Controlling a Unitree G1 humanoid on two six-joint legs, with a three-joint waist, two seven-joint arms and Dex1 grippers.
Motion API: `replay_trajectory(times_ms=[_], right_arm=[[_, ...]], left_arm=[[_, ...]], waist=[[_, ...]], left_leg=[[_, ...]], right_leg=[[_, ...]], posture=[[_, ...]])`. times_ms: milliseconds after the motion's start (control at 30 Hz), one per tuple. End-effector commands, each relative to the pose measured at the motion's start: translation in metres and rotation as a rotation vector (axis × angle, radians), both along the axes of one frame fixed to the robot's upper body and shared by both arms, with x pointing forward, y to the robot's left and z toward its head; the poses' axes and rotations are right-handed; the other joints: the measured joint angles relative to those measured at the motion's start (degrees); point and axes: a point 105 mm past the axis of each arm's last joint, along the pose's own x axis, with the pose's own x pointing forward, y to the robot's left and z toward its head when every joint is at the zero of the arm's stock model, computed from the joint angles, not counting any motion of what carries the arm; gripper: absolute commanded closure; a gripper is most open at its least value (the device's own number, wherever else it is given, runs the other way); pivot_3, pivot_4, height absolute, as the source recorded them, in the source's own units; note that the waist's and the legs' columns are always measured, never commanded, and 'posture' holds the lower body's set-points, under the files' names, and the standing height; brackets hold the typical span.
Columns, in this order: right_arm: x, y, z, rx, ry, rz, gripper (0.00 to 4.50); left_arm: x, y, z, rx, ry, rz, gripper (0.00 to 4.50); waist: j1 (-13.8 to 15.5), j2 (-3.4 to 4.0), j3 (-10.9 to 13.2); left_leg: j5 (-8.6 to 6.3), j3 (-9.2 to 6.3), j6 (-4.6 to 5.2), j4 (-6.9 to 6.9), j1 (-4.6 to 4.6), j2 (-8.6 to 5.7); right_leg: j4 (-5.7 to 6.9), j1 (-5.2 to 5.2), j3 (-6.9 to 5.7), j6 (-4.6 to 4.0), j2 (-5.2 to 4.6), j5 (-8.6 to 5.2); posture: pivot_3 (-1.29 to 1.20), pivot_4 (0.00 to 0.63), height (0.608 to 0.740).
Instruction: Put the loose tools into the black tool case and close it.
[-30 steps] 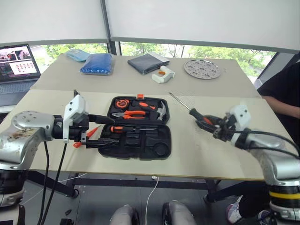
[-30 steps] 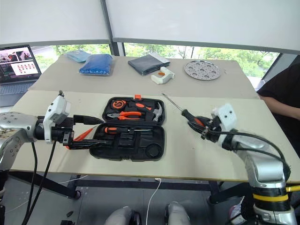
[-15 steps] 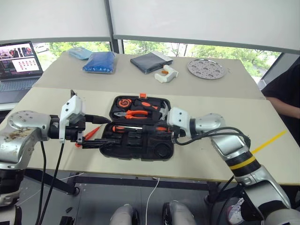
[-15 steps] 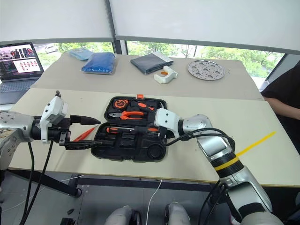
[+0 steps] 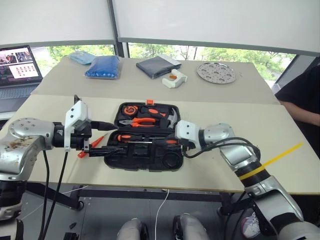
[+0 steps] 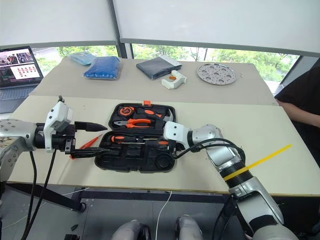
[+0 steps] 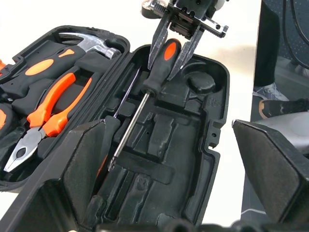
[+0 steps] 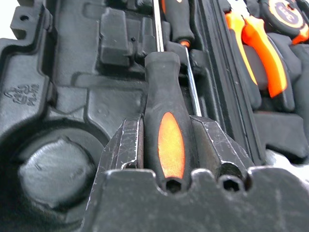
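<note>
**Screwdriver Held Over the Open Case**

The black tool case [image 5: 145, 142] lay open at the centre of the frame on the tabletop [image 5: 225, 165], its far half holding orange-handled pliers [image 5: 141, 121], a hammer [image 5: 170, 118] and a tape measure [image 5: 130, 109]. The right gripper [image 7: 175, 52] reached in from the right of the frame over the near half, and its jaws were clamped on the handle of a black-and-orange screwdriver [image 7: 153, 77]. The shaft pointed along the case towards the left, low over the moulded recesses; whether it was touching them I could not tell. A second screwdriver [image 5: 131, 136] lay in the case just beyond it, near the hinge.

At the left of the frame the left gripper [image 5: 102, 136] hung at the case's left edge with its jaws wide apart and nothing between them. A thin orange tester [image 5: 95, 143] lay on the tabletop just beside that gripper, outside the case.

In the upper part of the frame sat a blue bag [image 5: 103, 67], a dark pouch [image 5: 156, 66] and a round metal plate [image 5: 215, 73].
</note>
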Motion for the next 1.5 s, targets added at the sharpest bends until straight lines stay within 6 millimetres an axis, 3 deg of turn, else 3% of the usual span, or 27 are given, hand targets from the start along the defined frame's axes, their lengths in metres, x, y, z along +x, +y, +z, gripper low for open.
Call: replay_trajectory(times_ms=[33,133,200,300,500,667,767,967,1200,1300,1433,1500], right_arm=[[0.003,0.003,0.013,0.028,-0.024,-0.008,1.58],[0.000,0.004,0.022,0.079,0.000,-0.013,0.40],[-0.001,0.006,0.027,0.106,0.012,-0.018,0.07],[-0.001,0.010,0.036,0.169,0.034,-0.037,0.07],[0.001,0.018,0.035,0.196,0.073,-0.039,1.88],[0.006,0.024,0.026,0.199,0.125,-0.065,3.66],[0.011,0.027,0.015,0.165,0.142,-0.092,4.45],[0.016,0.022,-0.031,-0.013,0.168,-0.134,4.45],[0.008,0.025,-0.029,0.000,0.159,-0.092,4.45],[0.008,0.029,-0.018,0.031,0.114,-0.066,4.45],[0.009,0.032,0.036,0.260,0.129,-0.066,4.45],[0.000,0.025,0.053,0.309,0.182,-0.042,3.91]], left_arm=[[0.002,-0.005,0.011,0.006,-0.061,-0.021,0.00],[0.002,-0.006,0.011,0.008,-0.061,-0.026,0.00],[0.002,-0.006,0.011,0.008,-0.061,-0.027,0.00],[0.003,-0.006,0.011,0.007,-0.063,-0.027,0.00],[0.005,-0.007,0.008,0.011,-0.062,-0.027,0.00],[0.005,-0.006,0.007,0.015,-0.060,-0.023,0.00],[0.006,-0.005,0.006,0.015,-0.060,-0.021,0.00],[0.006,-0.003,0.005,0.019,-0.064,-0.011,0.00],[0.006,0.003,0.002,0.019,-0.066,0.015,0.00],[0.007,0.005,0.000,0.016,-0.066,0.032,0.00],[0.009,0.021,-0.004,0.013,-0.061,0.125,0.00],[0.010,0.031,-0.005,-0.002,-0.068,0.194,0.00]], waist=[[0.0,0.00,0.0],[0.0,0.00,0.0],[0.0,0.00,0.0],[0.0,0.00,0.0],[0.0,0.00,0.0],[0.0,0.00,0.0],[0.0,0.00,0.0],[-0.1,0.00,0.0],[-0.1,0.01,0.0],[-0.1,0.01,0.0],[-0.3,0.02,0.0],[-0.3,0.02,0.0]], left_leg=[[0.00,0.00,0.00,0.00,0.00,0.00],[0.00,0.00,0.00,0.00,0.00,0.00],[0.00,0.00,0.00,0.00,0.00,0.00],[0.00,0.00,0.00,-0.01,0.00,0.00],[0.00,0.01,0.00,-0.01,0.01,0.00],[0.00,0.02,0.00,-0.01,0.02,0.00],[0.00,0.02,0.00,-0.01,0.01,0.00],[0.00,0.05,-0.01,-0.04,0.09,0.00],[-0.12,0.07,-0.25,-0.10,0.38,0.00],[-0.11,0.07,-0.25,-0.10,0.40,0.01],[-0.10,0.08,-0.23,-0.11,0.36,0.01],[0.02,0.07,-0.07,-0.13,0.25,0.04]], right_leg=[[0.00,0.00,-0.01,0.00,0.00,0.00],[0.00,0.01,0.00,0.00,0.00,0.00],[0.00,0.00,0.00,0.00,0.00,0.00],[0.00,0.00,0.00,0.00,0.00,0.00],[0.01,0.00,-0.02,-0.01,0.03,0.00],[0.01,0.00,-0.03,-0.01,0.04,0.00],[0.01,0.00,-0.04,-0.01,0.03,0.01],[0.02,0.03,-0.04,-0.01,0.03,0.00],[0.03,0.25,0.03,-0.01,0.00,0.00],[0.05,0.26,0.04,-0.01,-0.01,0.00],[0.05,0.20,0.05,-0.02,0.00,0.00],[0.04,0.11,0.06,-0.05,0.00,0.01]], posture=[[0.00,0.150,0.718],[0.00,0.150,0.718],[0.00,0.150,0.718],[0.00,0.150,0.718],[0.00,0.150,0.718],[0.00,0.150,0.718],[0.00,0.150,0.718],[0.00,0.150,0.718],[0.00,0.150,0.718],[0.00,0.150,0.718],[0.00,0.150,0.718],[0.00,0.150,0.718]])
